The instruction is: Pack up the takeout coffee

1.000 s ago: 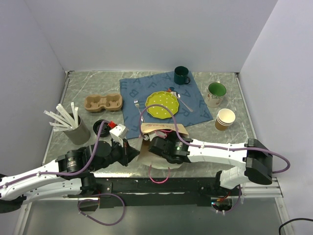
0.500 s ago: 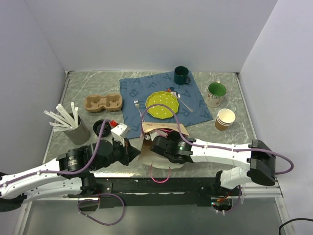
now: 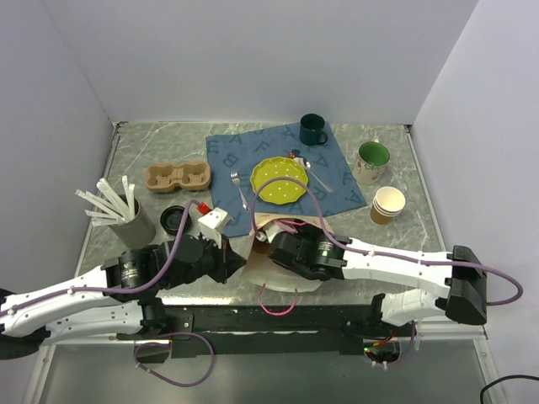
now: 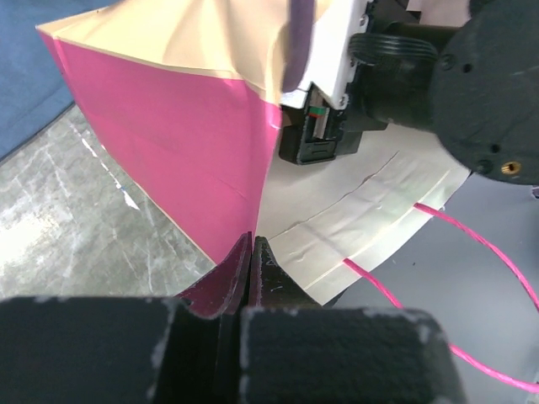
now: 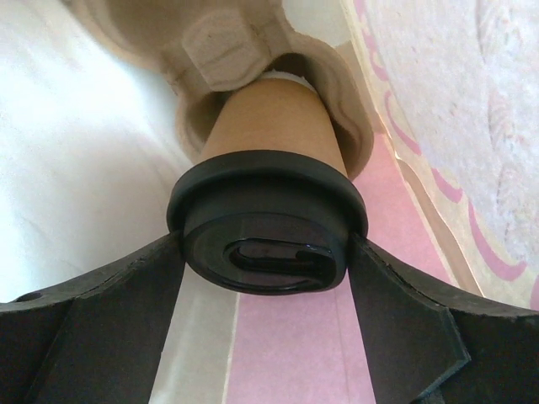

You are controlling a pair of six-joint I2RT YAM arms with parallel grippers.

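Right wrist view: the takeout coffee [image 5: 274, 118] sits in a pulp cup carrier [image 5: 221, 44] inside the paper bag [image 5: 290, 345], near centre. The right gripper [image 5: 268, 252] flanks its black lid [image 5: 253, 210]; whether it is grasping or released, I cannot tell. The left gripper [image 4: 251, 257] is clenched on the bag's edge.

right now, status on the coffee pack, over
Left pincer shut on the edge of the pink-lined paper bag. Right pincer straddles the takeout coffee inside the bag, grip unclear. Cup seated in pulp carrier. Nothing in the way seen.
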